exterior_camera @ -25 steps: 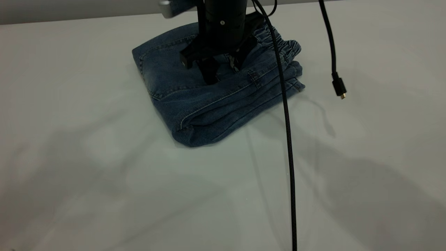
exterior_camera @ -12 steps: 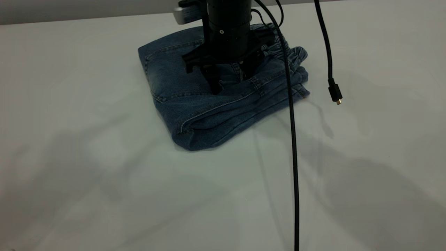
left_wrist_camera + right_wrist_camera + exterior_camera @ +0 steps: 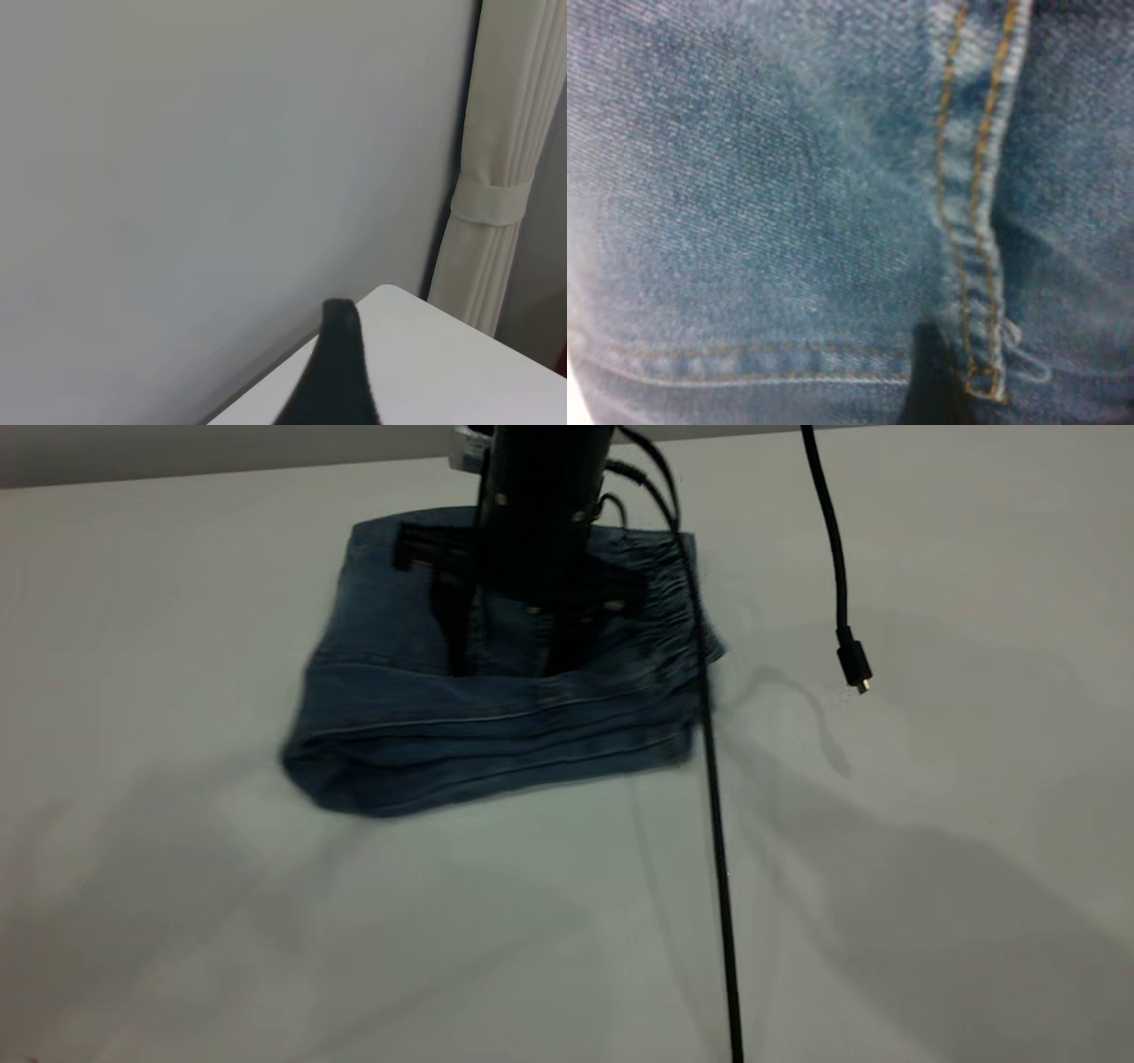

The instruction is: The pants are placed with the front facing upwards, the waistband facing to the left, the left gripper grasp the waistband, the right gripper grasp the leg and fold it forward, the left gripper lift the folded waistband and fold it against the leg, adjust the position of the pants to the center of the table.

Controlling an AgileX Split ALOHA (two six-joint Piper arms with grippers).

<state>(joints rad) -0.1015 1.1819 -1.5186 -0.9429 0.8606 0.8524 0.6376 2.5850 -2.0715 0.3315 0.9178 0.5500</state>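
Exterior view: the table fills nearly the whole picture, and the pants lie on it as a folded, stacked denim bundle, toward the far side and a little left of the middle. The waistband runs along the bundle's right edge, its puckers showing, and the folded layers face the camera. The right gripper stands straight down on top of the bundle, its two fingers spread apart and pressed onto the denim, clasping nothing. A cable hangs from that arm across the pants' right edge and down past the near table edge. A second cable ends in a plug hanging above the bare table to the right. The right wrist view shows only denim close up, with a stitched seam. In the left wrist view the left gripper is away from the pants, facing a wall and a tied curtain. Whether it is released or clenched cannot be told.
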